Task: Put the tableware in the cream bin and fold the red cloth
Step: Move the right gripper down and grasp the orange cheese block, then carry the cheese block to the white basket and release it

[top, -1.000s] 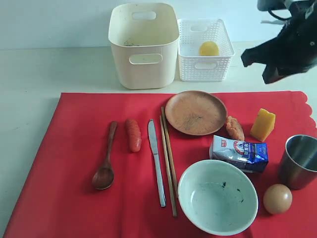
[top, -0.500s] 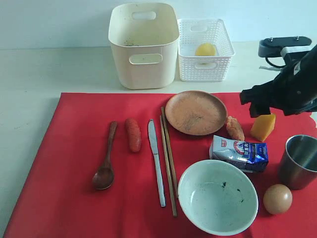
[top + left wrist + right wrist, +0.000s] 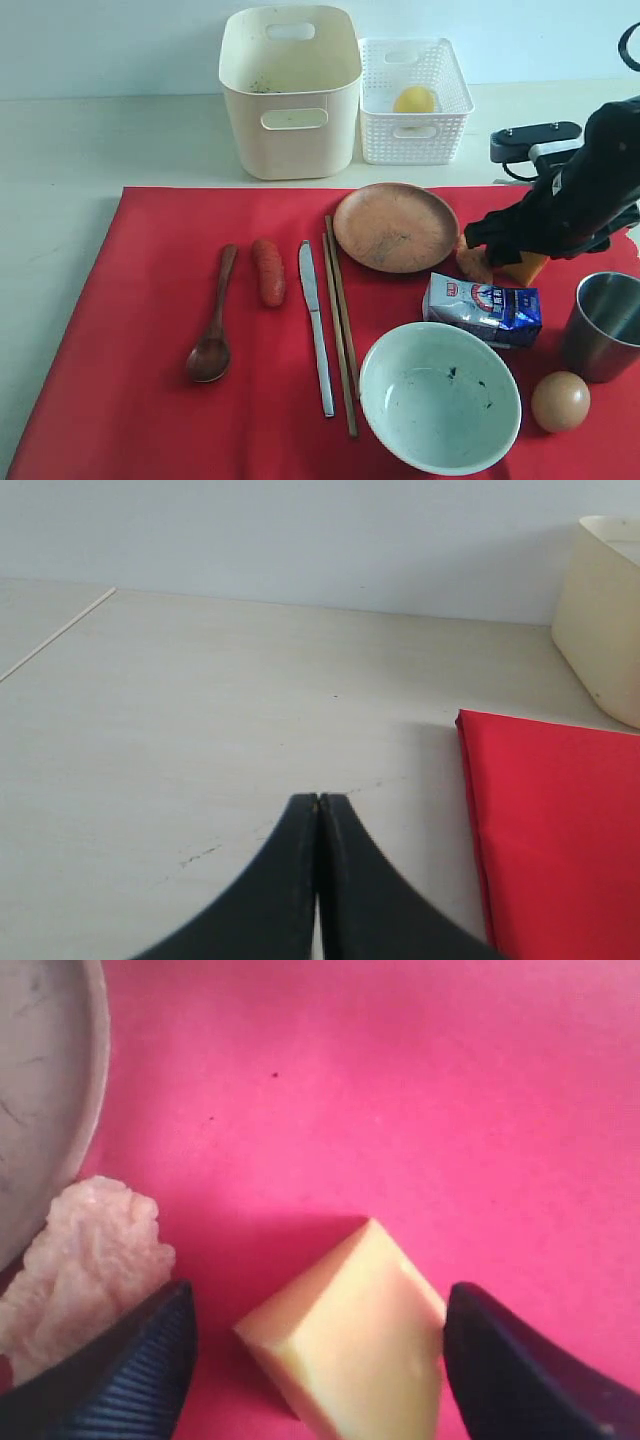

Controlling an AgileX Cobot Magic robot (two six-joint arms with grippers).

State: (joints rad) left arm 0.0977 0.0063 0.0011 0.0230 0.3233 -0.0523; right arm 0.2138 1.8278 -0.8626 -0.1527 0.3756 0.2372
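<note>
The red cloth (image 3: 150, 330) lies flat under everything. On it are the brown plate (image 3: 396, 227), wooden spoon (image 3: 213, 320), steel knife (image 3: 316, 325), chopsticks (image 3: 340, 320), pale bowl (image 3: 440, 395) and steel cup (image 3: 605, 325). The cream bin (image 3: 290, 90) stands behind the cloth. My right gripper (image 3: 515, 255) is low over a yellow wedge (image 3: 350, 1345), open, with one finger on each side of it and apart from it. My left gripper (image 3: 318, 802) is shut on nothing above bare table beside the cloth's edge (image 3: 560, 820); the exterior view does not show it.
A white lattice basket (image 3: 413, 130) holding a yellow round item (image 3: 414, 99) stands right of the bin. A sausage (image 3: 268, 270), a pinkish food lump (image 3: 85, 1270), a milk carton (image 3: 483, 308) and an egg (image 3: 560, 400) also lie on the cloth.
My right arm has come down from the upper right, away from the basket, to the yellow wedge on the cloth. The yellow round item in the basket has shifted a little to the left; nothing else has moved.
</note>
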